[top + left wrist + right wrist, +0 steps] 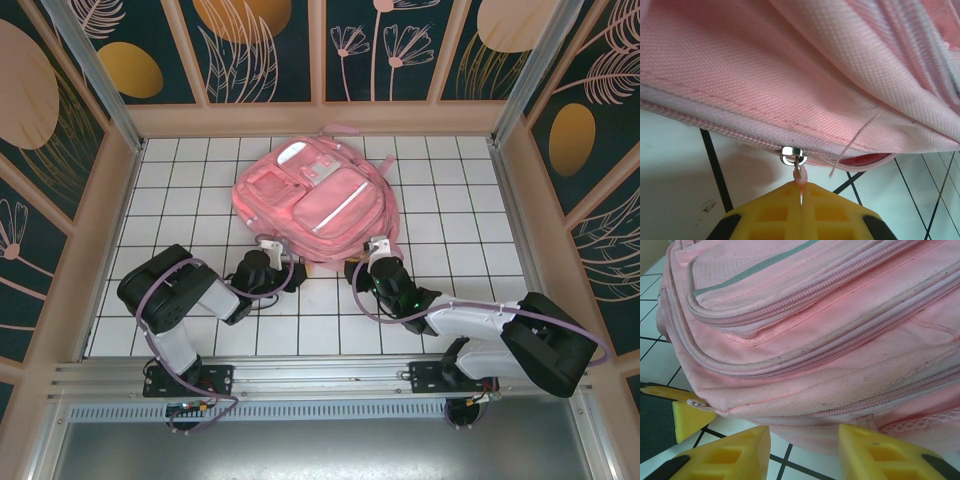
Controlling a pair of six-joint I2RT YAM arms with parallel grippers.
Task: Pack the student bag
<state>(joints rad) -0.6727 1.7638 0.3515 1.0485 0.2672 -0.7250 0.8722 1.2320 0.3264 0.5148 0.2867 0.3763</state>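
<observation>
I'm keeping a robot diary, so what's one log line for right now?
left gripper: shut on zipper pull | right gripper: open, near student bag | bag lying on tiled table

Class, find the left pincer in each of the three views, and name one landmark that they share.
Top external: the left pincer lies left of centre, at the near edge of the student bag.
Left wrist: bottom centre, shut on the zipper pull.
Right wrist: its yellow tip at the left edge.
Shared landmark: the pink student bag.
</observation>
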